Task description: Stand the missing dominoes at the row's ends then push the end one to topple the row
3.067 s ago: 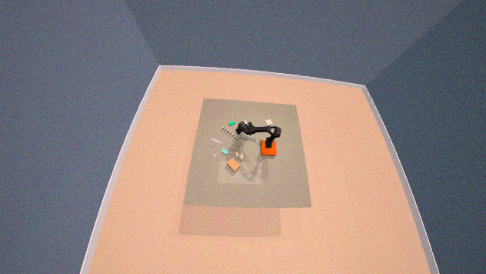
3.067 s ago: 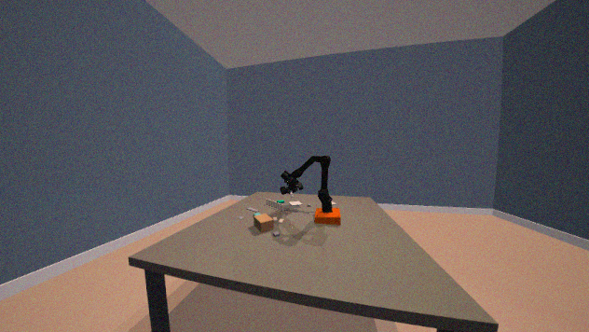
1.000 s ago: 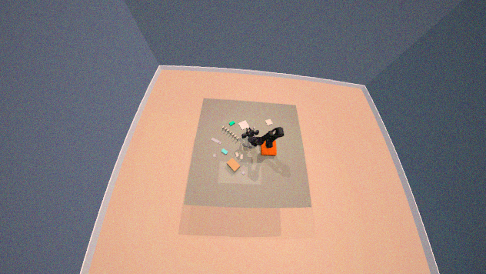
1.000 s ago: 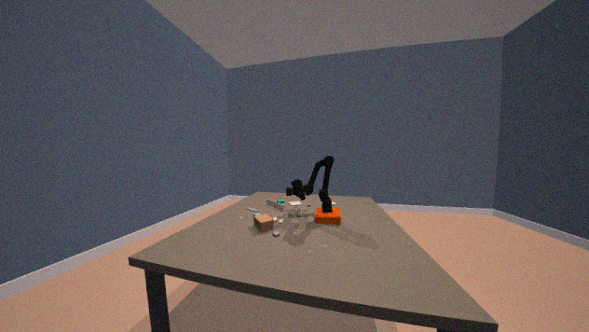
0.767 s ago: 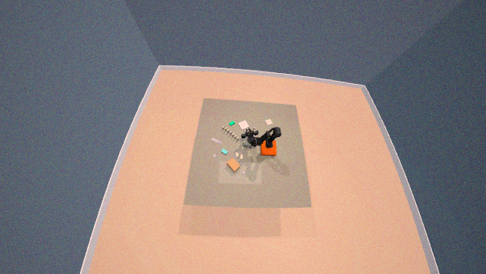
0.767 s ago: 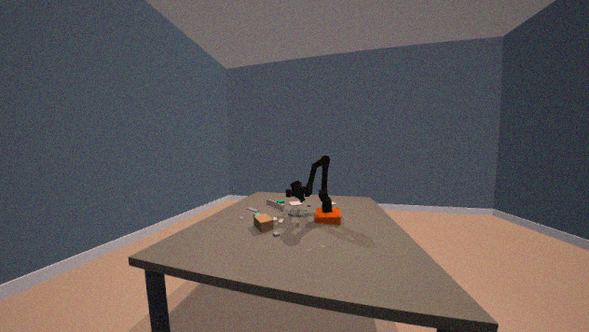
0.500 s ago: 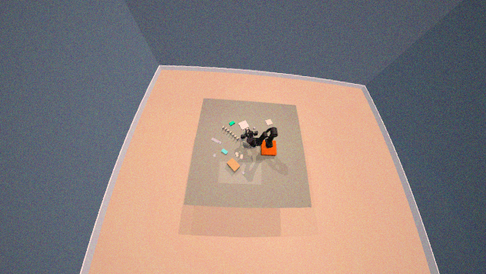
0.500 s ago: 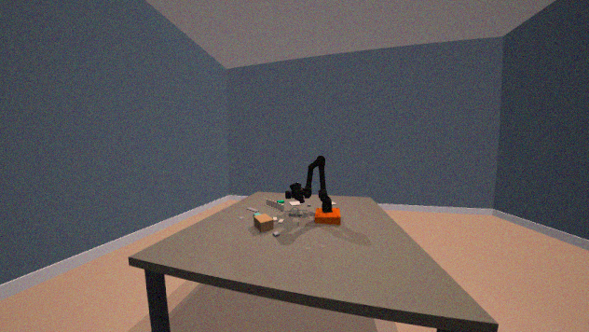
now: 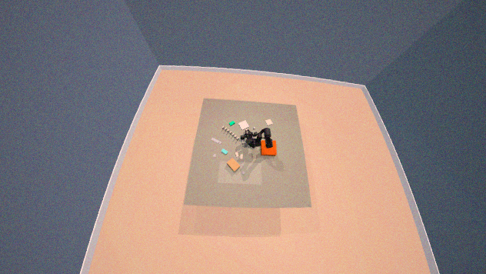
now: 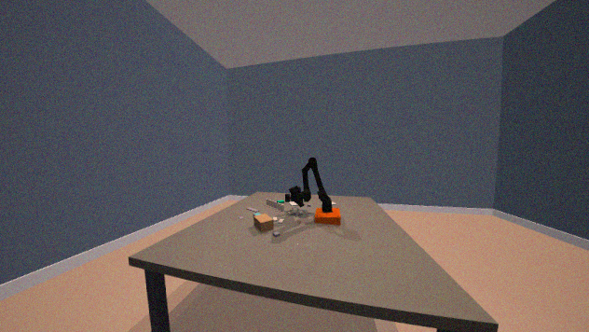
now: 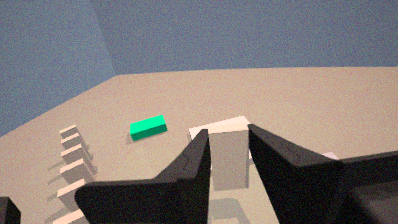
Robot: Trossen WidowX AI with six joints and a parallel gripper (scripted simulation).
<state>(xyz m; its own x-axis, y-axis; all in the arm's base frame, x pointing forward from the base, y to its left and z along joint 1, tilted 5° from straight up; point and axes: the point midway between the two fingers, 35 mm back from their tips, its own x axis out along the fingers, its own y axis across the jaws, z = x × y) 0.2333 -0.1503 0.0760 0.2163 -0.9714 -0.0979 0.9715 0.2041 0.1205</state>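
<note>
hand (image 11: 227,132) closed on upright domino (image 11: 229,160), open tabletop between it and standing row (image 11: 75,170)

No texts, labels, brands, numbers or signs could be read on the bench (image 9: 284,185) (image 10: 298,261) or anywhere around it.

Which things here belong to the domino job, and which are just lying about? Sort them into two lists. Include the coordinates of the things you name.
Part of the job:
- the domino in the claw (image 11: 229,160)
- the row of standing dominoes (image 9: 230,131) (image 11: 74,171)
- probably the two small pale blocks (image 9: 237,154) (image 9: 241,156)

Just lying about:
- green block (image 9: 231,123) (image 11: 148,128)
- turquoise block (image 9: 224,152)
- orange-brown box (image 9: 233,165) (image 10: 264,223)
- large white square piece (image 9: 244,125)
</note>
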